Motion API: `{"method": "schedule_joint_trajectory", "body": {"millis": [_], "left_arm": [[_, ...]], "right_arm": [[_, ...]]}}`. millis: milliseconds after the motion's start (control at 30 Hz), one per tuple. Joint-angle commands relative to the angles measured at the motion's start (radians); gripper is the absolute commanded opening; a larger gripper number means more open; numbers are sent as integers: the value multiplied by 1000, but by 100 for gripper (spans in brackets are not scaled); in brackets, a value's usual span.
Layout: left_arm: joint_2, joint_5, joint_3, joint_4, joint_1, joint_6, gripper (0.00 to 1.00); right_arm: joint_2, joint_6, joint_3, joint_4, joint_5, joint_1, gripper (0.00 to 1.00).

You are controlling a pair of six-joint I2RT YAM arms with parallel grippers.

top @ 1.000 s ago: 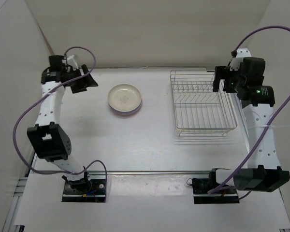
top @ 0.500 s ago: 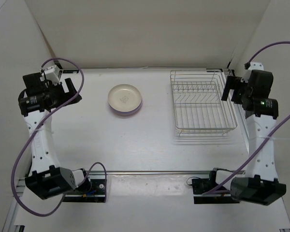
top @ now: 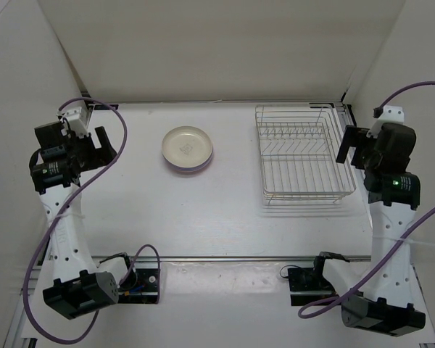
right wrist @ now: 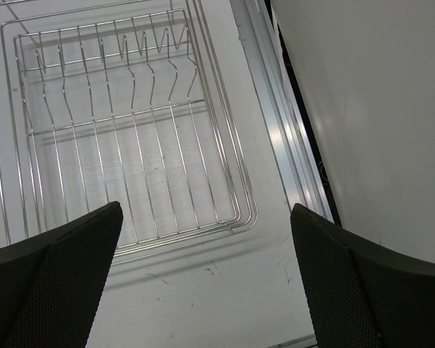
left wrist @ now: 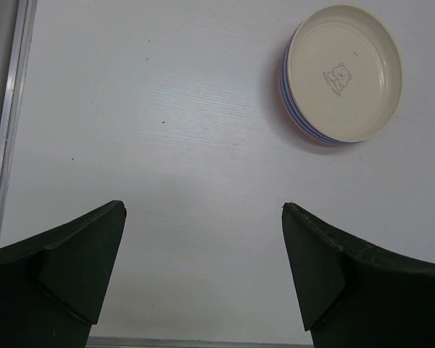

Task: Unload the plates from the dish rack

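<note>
The plates (top: pixel 188 148) are stacked flat, well to the left of the dish rack (top: pixel 304 156), in which none is seen. The left gripper (left wrist: pixel 203 206) is held nearer them, the right gripper (right wrist: pixel 206 209) just right of the rack. Both are spread wide, and nothing is gripped.

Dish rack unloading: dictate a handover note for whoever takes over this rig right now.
Left claw: open, holding nothing, over the white table, left of the stack of round plastic plates.
Right claw: open, holding nothing, at the right side of the silver wire dish rack.
Plates: one stack left of the rack, apart from it, cream plate on top, coloured rims showing beneath.
Rack: right half of the table, no plates in it.
Done: rack unloaded, as far as the views show.
Left: nothing to fetch; probably just park the arms.
</note>
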Motion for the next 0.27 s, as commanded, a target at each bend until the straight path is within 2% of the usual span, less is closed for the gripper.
{"method": "schedule_joint_trajectory", "body": {"millis": [0,233], "left_arm": [[-17,-6,-4,24,-1,-5,100],[-36,-6,-24,33,-1,-5,100]], "right_arm": [[-23,12,-20,30,44,-4,100],[-44,12,-32,51,76,-4,100]]}}
